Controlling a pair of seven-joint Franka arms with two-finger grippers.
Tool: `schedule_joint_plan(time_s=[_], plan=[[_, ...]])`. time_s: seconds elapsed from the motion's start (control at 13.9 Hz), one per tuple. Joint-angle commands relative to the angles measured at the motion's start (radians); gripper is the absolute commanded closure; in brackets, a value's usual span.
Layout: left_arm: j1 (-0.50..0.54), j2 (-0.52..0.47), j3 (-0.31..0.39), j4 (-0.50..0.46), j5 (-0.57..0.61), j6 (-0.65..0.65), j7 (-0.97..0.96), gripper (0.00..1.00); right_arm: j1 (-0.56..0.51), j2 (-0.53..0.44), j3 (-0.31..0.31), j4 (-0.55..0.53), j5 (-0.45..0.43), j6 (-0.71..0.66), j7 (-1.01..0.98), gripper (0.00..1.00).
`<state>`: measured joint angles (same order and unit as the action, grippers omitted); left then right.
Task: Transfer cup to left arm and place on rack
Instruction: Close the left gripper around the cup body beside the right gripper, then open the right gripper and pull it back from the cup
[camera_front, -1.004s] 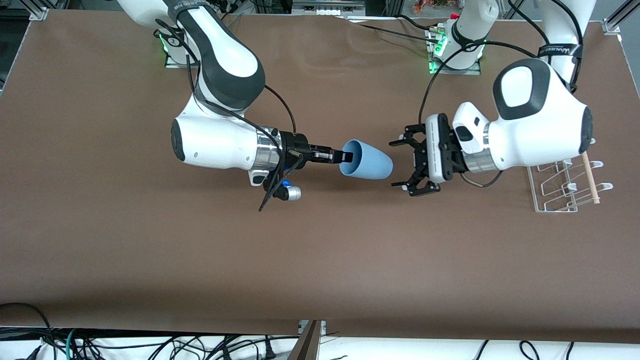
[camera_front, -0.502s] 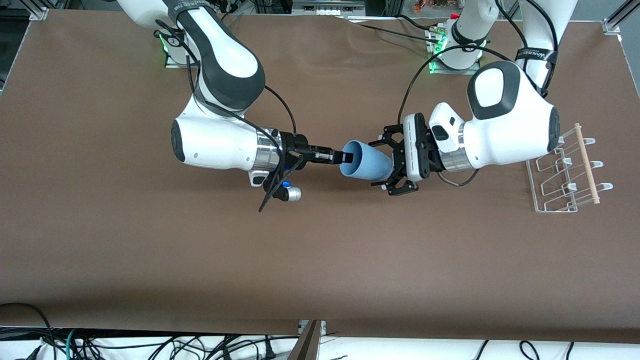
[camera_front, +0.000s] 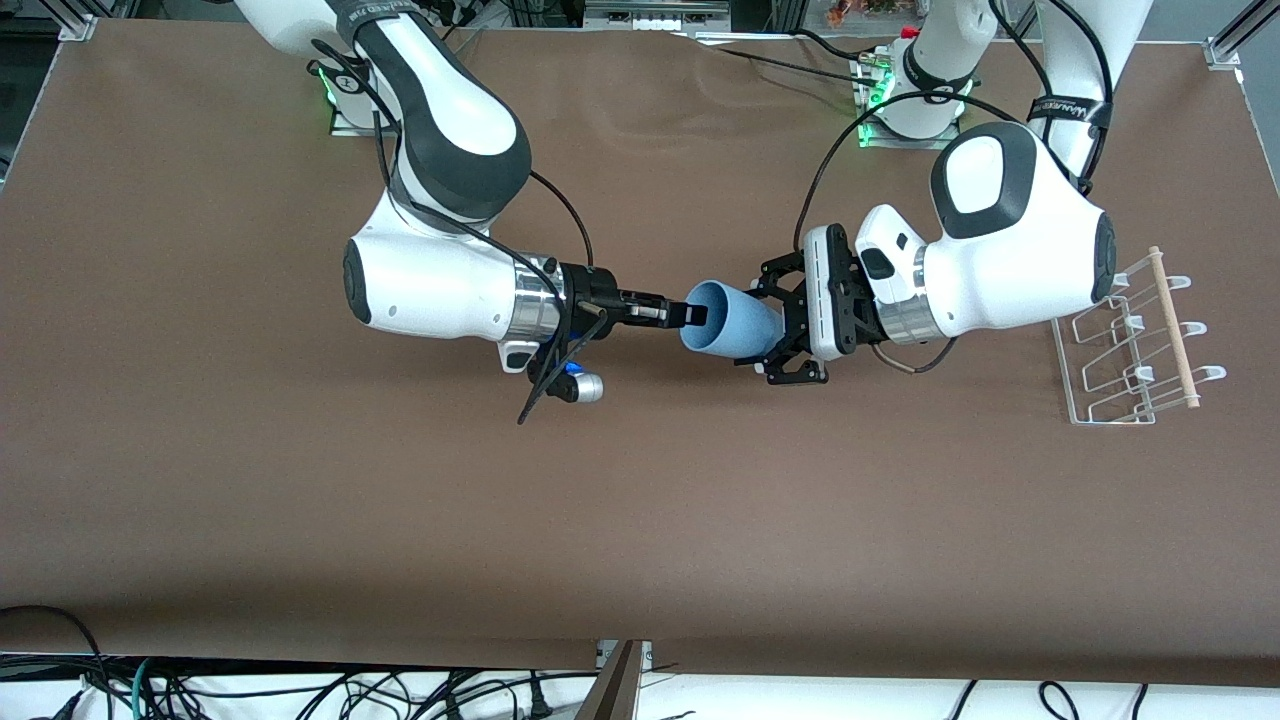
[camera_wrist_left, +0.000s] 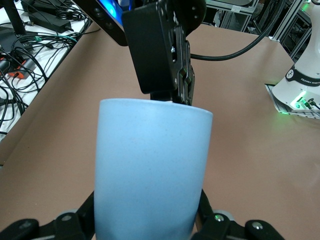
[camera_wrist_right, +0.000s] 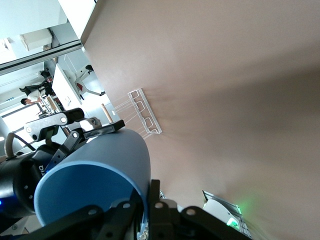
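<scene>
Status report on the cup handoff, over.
Left end effector shut on cup base. Right end effector pinching its rim. Cup airborne over table. Rack unobstructed.

front high overhead; wrists close, sharing cup (camera_front: 730, 325).

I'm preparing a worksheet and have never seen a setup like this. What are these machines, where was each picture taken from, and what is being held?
Two robot arms work at a brown table. One picture looks down from a high camera facing them; the other two come from cameras on each arm's wrist. The right gripper pinches the rim of a light-blue cup in the air over the middle of the table. The left gripper has its jaws shut on the cup's base, so both hold it. A small wire rack stands at the left arm's end of the table.
</scene>
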<state>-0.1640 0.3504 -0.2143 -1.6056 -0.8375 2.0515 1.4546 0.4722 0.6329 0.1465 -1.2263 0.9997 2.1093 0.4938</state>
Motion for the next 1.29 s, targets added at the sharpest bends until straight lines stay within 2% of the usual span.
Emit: schedule_joint_plan(time_s=[0.0, 0.43, 0.79, 0.93, 1.08, 1.15, 1.22], plan=[[0.014, -0.008, -0.005, -0.013, -0.029, -0.014, 0.039, 0.90, -0.004, 0.013, -0.002, 0.034, 0.017, -0.008, -0.009, 0.00], [0.069, -0.030, 0.006, -0.011, 0.007, -0.129, 0.030, 0.90, -0.073, -0.004, -0.010, 0.034, 0.007, -0.057, -0.012, 0.00], [0.129, -0.062, 0.006, -0.008, 0.366, -0.272, -0.086, 0.90, -0.193, -0.024, -0.012, 0.033, -0.174, -0.230, -0.014, 0.00], [0.161, -0.074, 0.007, -0.002, 0.490, -0.321, -0.097, 0.90, -0.266, -0.025, -0.012, 0.033, -0.277, -0.364, -0.015, 0.00], [0.167, -0.080, 0.007, 0.001, 0.683, -0.399, -0.147, 0.90, -0.344, -0.025, -0.016, 0.031, -0.366, -0.471, -0.065, 0.00], [0.169, -0.083, 0.007, 0.001, 0.769, -0.425, -0.155, 0.90, -0.359, -0.044, -0.037, 0.019, -0.433, -0.479, -0.130, 0.00], [0.184, -0.080, 0.009, -0.002, 0.800, -0.436, -0.158, 0.90, -0.360, -0.059, -0.073, -0.013, -0.502, -0.479, -0.185, 0.00]])
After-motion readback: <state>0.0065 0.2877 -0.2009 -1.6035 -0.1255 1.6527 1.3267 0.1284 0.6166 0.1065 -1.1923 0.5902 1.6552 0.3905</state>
